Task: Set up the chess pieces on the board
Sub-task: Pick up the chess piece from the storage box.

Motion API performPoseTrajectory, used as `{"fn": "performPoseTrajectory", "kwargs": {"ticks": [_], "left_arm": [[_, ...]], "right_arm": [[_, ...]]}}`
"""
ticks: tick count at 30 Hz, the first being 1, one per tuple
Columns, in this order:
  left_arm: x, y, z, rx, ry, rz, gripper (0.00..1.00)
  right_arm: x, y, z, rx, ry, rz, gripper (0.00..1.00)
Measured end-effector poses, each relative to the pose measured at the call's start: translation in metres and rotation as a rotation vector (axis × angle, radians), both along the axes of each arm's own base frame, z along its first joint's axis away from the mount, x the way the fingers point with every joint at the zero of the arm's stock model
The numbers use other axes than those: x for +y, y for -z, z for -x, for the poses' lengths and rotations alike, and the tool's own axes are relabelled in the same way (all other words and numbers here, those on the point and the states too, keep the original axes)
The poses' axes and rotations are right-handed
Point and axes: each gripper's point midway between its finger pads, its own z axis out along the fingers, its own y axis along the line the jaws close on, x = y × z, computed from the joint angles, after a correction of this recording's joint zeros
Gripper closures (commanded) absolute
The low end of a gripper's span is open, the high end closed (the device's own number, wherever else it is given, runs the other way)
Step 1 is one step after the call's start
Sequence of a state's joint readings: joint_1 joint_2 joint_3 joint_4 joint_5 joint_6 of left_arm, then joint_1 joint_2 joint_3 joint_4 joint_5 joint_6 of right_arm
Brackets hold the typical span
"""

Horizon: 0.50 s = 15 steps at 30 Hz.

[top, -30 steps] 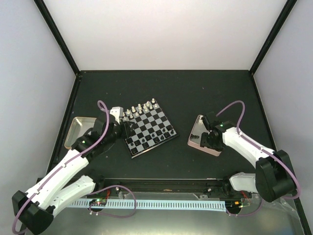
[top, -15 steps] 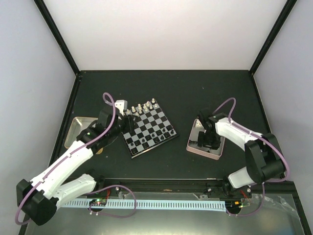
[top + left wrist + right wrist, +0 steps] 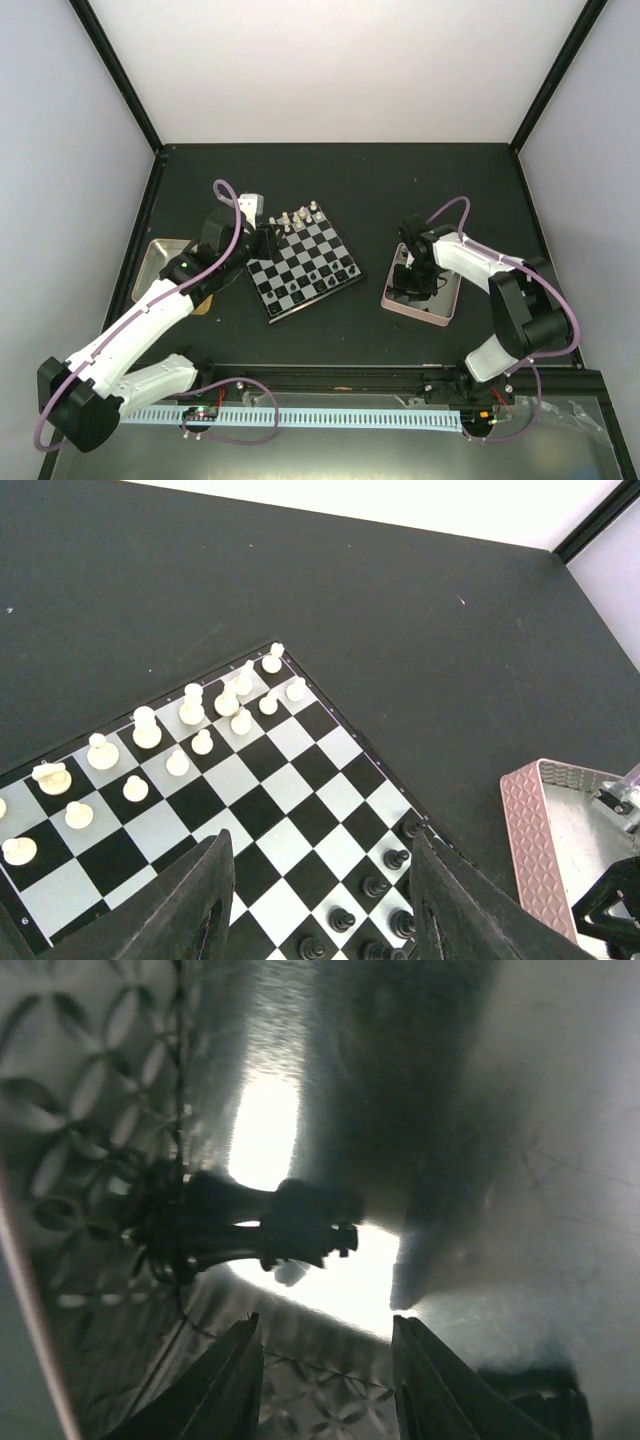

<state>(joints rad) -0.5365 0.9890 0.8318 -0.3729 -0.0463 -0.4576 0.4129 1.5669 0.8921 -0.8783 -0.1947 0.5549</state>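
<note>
Right pincer dropped into pink tray, part-open, empty, left pincer over chessboard, also part-open and empty, black tabletop, white walls

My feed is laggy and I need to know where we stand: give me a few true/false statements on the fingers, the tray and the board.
1. The right fingers are down inside the pink-rimmed tray. True.
2. A black piece is clamped between the right fingers. False: the lying black pieces are beyond the fingertips, and the gap is empty.
3. White pieces stand in two rows along one edge of the board. True.
4. The left fingers grip a white piece. False: they are apart with nothing between them.
5. No black pieces stand on the board. False: several standing black pieces are near the corner toward the tray.
</note>
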Motion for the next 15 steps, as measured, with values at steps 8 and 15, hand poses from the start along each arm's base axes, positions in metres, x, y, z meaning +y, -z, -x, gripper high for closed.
{"fn": "performPoseTrajectory", "kwargs": {"ticks": [8,15], "left_arm": [[-0.001,0.004,-0.003,0.005,-0.003,-0.008,0.5],[0.001,0.003,-0.004,0.0,-0.007,-0.018,0.5]], "right_arm": [[0.008,0.01,-0.005,0.034,-0.025,-0.018,0.68],[0.006,0.011,-0.023,-0.031,0.006,0.01,0.73]]}}
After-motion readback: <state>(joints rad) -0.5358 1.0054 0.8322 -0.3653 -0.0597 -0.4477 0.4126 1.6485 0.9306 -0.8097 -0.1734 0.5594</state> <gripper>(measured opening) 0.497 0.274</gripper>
